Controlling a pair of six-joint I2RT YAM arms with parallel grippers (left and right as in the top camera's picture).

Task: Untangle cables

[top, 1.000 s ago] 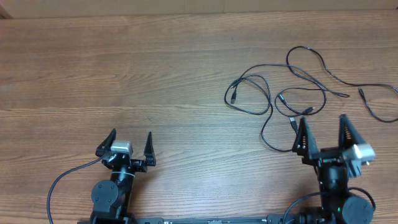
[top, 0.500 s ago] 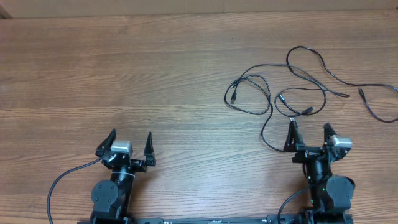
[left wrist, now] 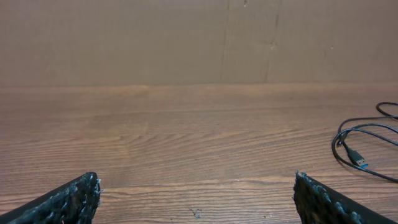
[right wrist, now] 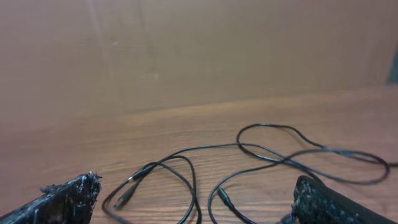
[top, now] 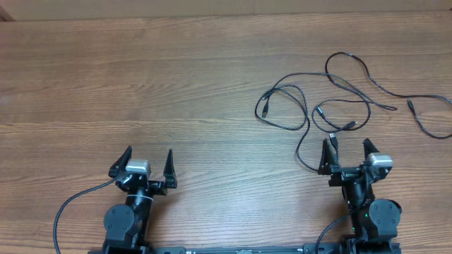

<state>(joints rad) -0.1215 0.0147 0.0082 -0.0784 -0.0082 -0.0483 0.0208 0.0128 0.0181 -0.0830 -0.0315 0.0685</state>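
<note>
Several thin black cables (top: 346,55) lie in loose, overlapping loops on the right half of the wooden table, with a plug end (top: 265,108) at their left. My right gripper (top: 346,143) stands open just in front of the nearest strand, with nothing between its fingers. In the right wrist view the cables (right wrist: 267,125) cross on the wood ahead of the open gripper (right wrist: 198,180), and a plug (right wrist: 127,194) lies near the left finger. My left gripper (top: 148,151) is open at the near left, far from the strands. Its wrist view shows the open gripper (left wrist: 196,180) over bare wood and one cable loop (left wrist: 364,146) at the far right.
A brown cardboard wall (left wrist: 186,37) stands along the table's far edge. A thicker black wire (top: 70,204) runs from the left arm's base across the near left of the table. The cables reach the right border of the overhead view.
My right gripper has drawn back toward its base, shifted left and lowered, still open. The left arm and the cables have not moved.
</note>
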